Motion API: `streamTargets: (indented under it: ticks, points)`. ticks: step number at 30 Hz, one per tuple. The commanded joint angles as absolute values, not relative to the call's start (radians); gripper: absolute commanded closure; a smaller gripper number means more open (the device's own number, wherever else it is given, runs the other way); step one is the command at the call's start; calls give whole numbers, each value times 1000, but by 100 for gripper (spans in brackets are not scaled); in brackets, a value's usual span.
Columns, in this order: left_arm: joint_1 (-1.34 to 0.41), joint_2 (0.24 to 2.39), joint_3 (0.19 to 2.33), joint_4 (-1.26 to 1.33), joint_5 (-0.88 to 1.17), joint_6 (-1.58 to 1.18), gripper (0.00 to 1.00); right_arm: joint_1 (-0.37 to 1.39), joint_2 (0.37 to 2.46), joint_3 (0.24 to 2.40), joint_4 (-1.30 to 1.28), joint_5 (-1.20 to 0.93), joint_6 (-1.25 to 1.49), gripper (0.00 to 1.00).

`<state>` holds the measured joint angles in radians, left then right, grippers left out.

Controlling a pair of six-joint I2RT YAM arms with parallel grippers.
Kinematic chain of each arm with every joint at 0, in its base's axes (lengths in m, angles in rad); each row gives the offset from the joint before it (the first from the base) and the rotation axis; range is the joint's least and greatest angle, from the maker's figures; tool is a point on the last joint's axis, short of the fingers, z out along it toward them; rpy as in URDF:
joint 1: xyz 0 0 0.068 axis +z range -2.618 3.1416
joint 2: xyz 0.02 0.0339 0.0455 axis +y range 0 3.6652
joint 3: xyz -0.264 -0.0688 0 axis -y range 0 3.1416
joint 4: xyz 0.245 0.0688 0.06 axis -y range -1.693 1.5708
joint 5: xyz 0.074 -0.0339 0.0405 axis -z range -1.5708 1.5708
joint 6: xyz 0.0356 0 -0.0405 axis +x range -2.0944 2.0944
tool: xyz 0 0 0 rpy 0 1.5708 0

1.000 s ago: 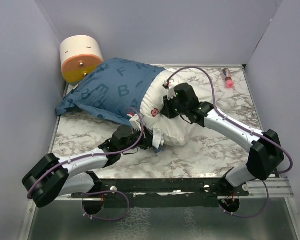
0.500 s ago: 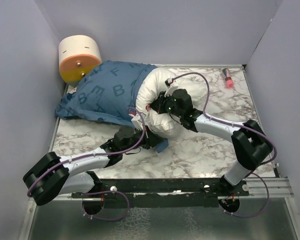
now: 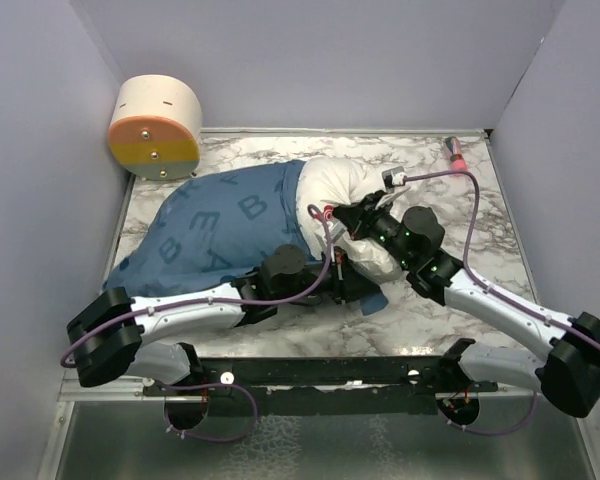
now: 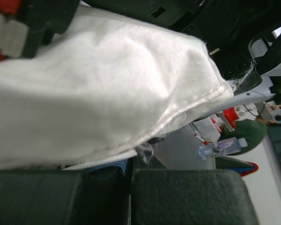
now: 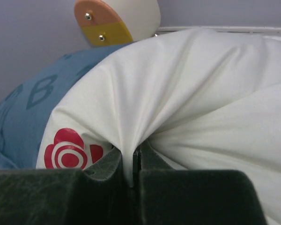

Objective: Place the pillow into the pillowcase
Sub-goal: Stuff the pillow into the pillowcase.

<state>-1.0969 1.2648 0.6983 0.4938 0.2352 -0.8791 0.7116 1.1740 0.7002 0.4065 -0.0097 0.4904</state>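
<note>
Marble tabletop (image 3: 430, 300), grey walls round it. Right pincer (image 5: 132, 165) is clamped tight on a pinch of pillow (image 5: 201, 93) cloth, just beside the red label (image 5: 68, 150). Left pincer (image 4: 130, 187) is fully closed too, low under the pillow's seamed edge. It's apparently on the pillowcase (image 3: 220, 225) hem, but only a blue sliver shows at its gap, so that's my read, not a certainty. Pillow is held up over mid-tabletop: left part is inside the pillowcase, right end bulges out bare between the two wrists. Step looks like stuffing the remainder. I'd anchor the hem with the left and drive the right along the pillow's long axis into the mouth, then regrip nearer the bare end; pushing from a single pinch will likely just bunch the filling at the opening. Risk: the whole bundle slides toward the left wall and drum (image 3: 158, 125) instead of the pillow going in. Can't see the far hem behind the bulge, the near pillow corner under the left arm, or whether the corners reach the closed end. Left wrist view is mostly white cloth. Pink thing (image 3: 456, 152) at the far edge is too small to identify.
</note>
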Motion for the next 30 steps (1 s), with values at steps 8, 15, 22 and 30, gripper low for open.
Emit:
streamTargets:
  ticks: [8,15,22,30]
  points:
    - [-1171,1513,733,997,481,-1013,100,746,1323,588,446,-302,546,98]
    - [-1153,1373,625,772,356,-930,87,746,1189,564,324,-276,469,74]
    - [-1149,1130,713,281,279,-817,39,714,927,721,93,-168,348,30]
    - [-1119,891,942,-307,106,-694,32,346,967,817,72,-413,419,17]
